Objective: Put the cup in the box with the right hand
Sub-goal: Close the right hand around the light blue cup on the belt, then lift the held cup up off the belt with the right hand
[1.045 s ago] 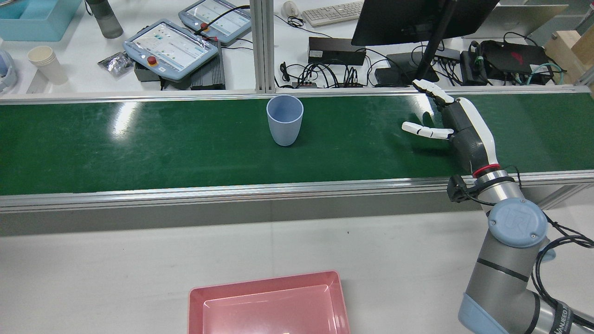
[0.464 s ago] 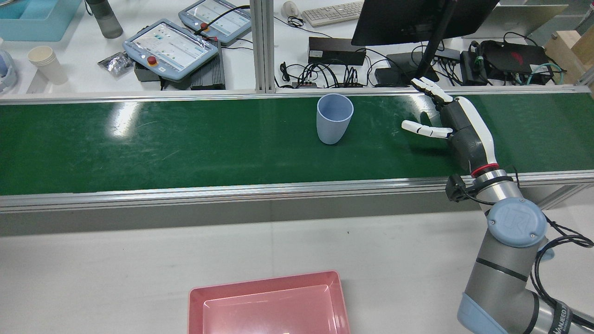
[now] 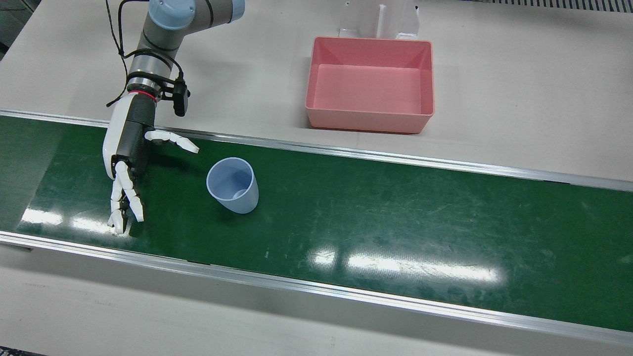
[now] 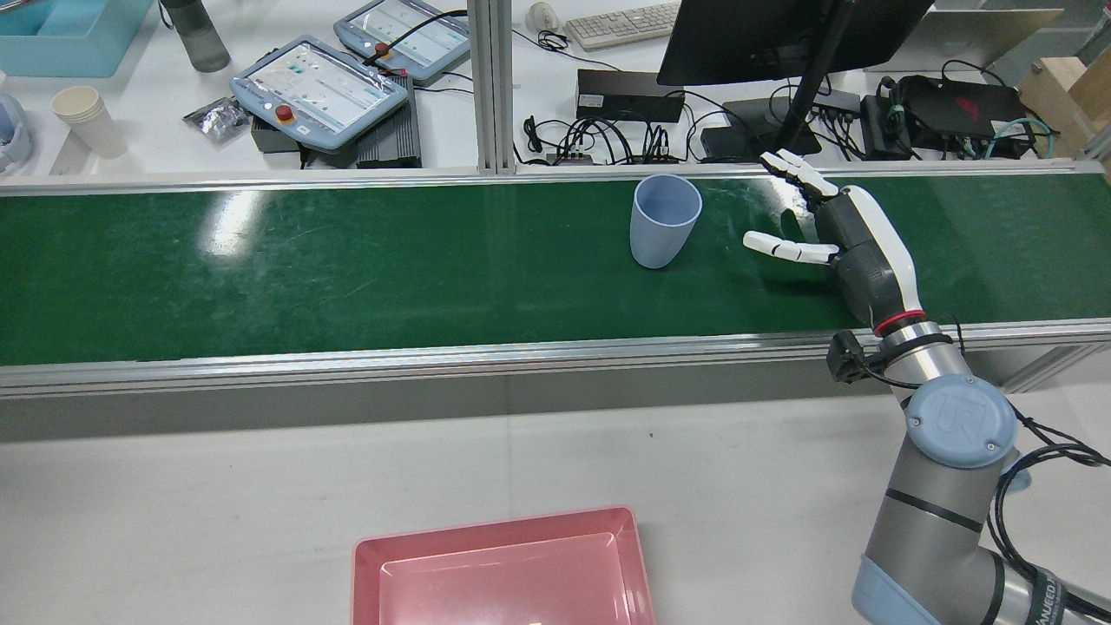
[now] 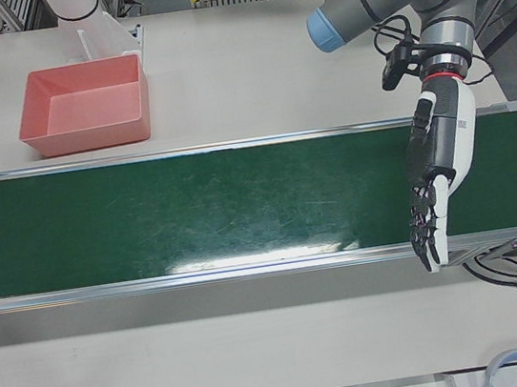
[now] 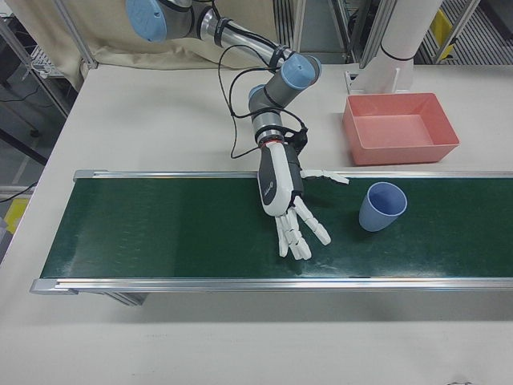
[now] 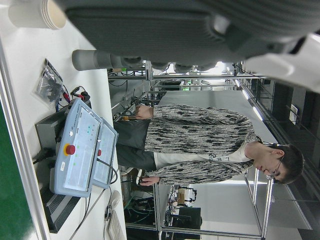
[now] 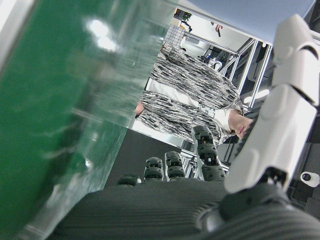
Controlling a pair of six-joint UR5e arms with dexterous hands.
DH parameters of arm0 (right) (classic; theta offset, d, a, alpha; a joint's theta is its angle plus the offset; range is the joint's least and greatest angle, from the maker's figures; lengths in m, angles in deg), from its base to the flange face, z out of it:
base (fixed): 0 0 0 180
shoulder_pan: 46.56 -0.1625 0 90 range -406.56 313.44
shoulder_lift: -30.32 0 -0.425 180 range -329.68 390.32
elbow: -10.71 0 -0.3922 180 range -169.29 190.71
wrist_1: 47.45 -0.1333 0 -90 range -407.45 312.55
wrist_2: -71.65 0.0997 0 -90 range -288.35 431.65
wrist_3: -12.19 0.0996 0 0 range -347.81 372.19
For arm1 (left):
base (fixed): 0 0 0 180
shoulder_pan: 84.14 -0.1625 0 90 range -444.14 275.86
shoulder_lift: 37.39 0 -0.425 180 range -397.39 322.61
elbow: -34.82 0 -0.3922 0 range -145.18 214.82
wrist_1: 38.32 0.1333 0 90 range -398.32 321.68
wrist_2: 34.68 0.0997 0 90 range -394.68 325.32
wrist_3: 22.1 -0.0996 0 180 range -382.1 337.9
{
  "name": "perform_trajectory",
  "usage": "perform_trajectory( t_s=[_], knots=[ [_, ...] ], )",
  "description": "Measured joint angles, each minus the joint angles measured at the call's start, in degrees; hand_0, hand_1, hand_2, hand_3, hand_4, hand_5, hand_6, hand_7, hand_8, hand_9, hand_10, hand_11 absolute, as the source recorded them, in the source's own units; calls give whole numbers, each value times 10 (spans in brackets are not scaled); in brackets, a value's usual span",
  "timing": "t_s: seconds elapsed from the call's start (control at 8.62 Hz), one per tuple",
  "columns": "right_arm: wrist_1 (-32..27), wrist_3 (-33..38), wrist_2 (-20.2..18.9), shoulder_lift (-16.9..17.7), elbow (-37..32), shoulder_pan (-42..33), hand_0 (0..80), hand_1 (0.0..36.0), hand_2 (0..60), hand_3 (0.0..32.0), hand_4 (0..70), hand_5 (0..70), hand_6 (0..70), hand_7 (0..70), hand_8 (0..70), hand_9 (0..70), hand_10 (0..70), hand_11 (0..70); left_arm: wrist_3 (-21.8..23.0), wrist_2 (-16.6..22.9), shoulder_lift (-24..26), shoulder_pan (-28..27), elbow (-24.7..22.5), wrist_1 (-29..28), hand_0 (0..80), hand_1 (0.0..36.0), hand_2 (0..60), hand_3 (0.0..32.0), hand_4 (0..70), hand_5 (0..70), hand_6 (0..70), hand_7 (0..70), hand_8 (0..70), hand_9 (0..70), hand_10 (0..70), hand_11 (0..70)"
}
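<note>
A light blue cup (image 3: 232, 185) (image 4: 665, 221) (image 6: 382, 207) stands upright on the green belt (image 3: 395, 222). My right hand (image 3: 126, 153) (image 4: 846, 234) (image 6: 280, 192) hovers low over the belt beside it, open, with its fingers stretched across the belt and its thumb pointing at the cup. A gap of less than a cup's width separates thumb and cup. The empty pink box (image 3: 370, 118) (image 4: 495, 564) (image 6: 401, 152) sits on the white table on the robot's side of the belt. My left hand (image 5: 437, 173) hangs open over the far end of the belt, holding nothing.
Aluminium rails (image 4: 434, 356) run along both edges of the belt. Beyond it in the rear view a bench holds teach pendants (image 4: 317, 87), a monitor (image 4: 781, 35) and cables. A person in a patterned top (image 7: 200, 145) stands there.
In the rear view the cup has travelled rightward along the belt and now stands close to my right hand. The hand has shifted slightly toward it and stays open.
</note>
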Motion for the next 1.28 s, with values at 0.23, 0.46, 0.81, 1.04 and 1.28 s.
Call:
perform_trajectory(
  t_s=[0.23, 0.46, 0.81, 1.04, 1.28],
  knots=[
    [1, 0, 0, 0, 0, 4, 450, 145, 172, 0, 0, 43, 51, 172, 50, 91, 0, 12, 0, 0, 0, 0, 0, 0, 0, 0, 0, 0, 0, 0, 0, 0, 0, 0, 0, 0],
    [1, -1, 0, 0, -2, 4, 453, 146, 175, 0, 0, 43, 54, 184, 53, 97, 2, 15, 0, 0, 0, 0, 1, 0, 0, 0, 0, 0, 0, 0, 0, 0, 0, 0, 0, 0],
    [1, -2, 0, -1, -3, 5, 463, 360, 600, 0, 37, 132, 201, 700, 243, 441, 174, 285, 0, 0, 0, 0, 1, 0, 0, 0, 0, 0, 0, 0, 0, 0, 0, 0, 0, 0],
    [2, -3, 0, -1, -4, 4, 423, 360, 600, 0, 230, 145, 323, 700, 422, 674, 373, 545, 0, 0, 0, 0, 1, 0, 0, 0, 0, 0, 0, 0, 0, 0, 0, 0, 0, 0],
    [5, -4, 9, 1, -4, 3, 407, 360, 600, 0, 556, 124, 351, 700, 480, 700, 445, 632, 0, 0, 0, 0, 1, 0, 0, 0, 0, 0, 0, 0, 0, 0, 0, 0, 0, 0]
  ],
)
